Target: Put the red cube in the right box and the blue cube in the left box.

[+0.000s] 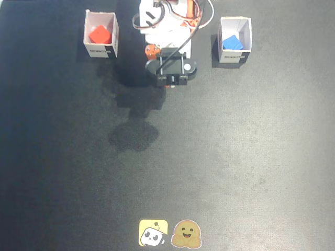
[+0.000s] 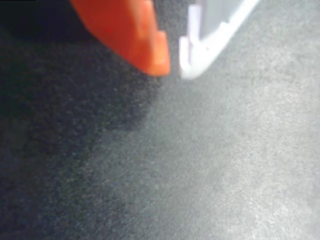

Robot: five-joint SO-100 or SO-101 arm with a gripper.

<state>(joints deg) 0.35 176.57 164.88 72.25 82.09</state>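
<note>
While two stickers (image 1: 170, 233) sit nearest the fixed cam, gripper (image 2: 172, 67) hangs over bare mat w/ tips nearly together, pinching nothing. Further back: red cube (image 1: 99, 35) inside left box (image 1: 101, 49), blue cube (image 1: 232, 43) inside right box (image 1: 234, 56). Task looks done; nothing left.

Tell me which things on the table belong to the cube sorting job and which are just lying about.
Job things: red cube inside the left box; blue cube inside the other white box; gripper, holding nothing.

Lying about: yellow sticker and brown smiling sticker at the near table edge in the fixed view.
</note>
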